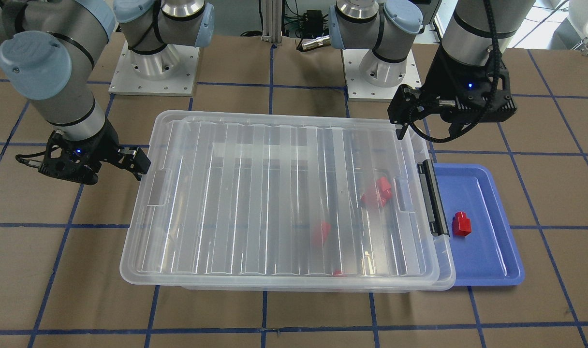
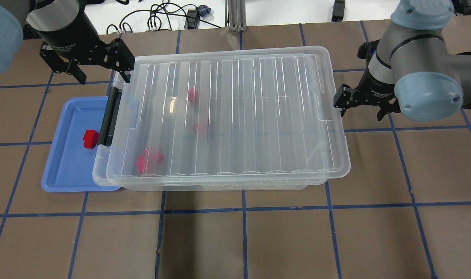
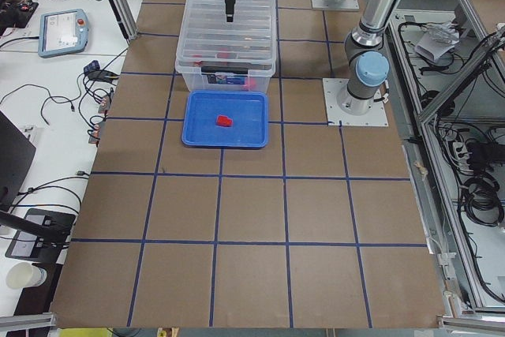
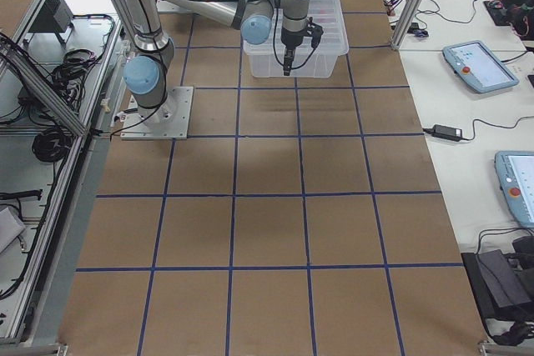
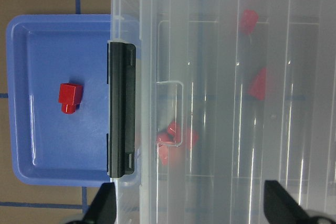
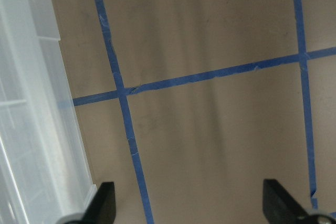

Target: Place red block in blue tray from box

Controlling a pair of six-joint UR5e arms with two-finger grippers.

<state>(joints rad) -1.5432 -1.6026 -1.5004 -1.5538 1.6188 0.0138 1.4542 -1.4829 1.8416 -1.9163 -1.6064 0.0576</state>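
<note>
One red block (image 1: 462,224) lies in the blue tray (image 1: 487,251), also seen overhead (image 2: 90,138) and in the left wrist view (image 5: 69,97). The tray (image 2: 65,166) sits against the latch end of the box (image 2: 258,116). The ribbed lid covers the box, and several more red blocks (image 2: 150,161) show through it. My left gripper (image 2: 102,75) is open and empty. It hovers above the box's corner by the black latch handle (image 5: 122,108). My right gripper (image 2: 361,112) is open and empty, over the table beside the box's opposite end.
Both arm bases (image 1: 154,67) stand on plates behind the box. The brown table has a blue tape grid (image 2: 243,207). A bench with tablets (image 3: 63,31) and cables runs along the table's side opposite the arm bases.
</note>
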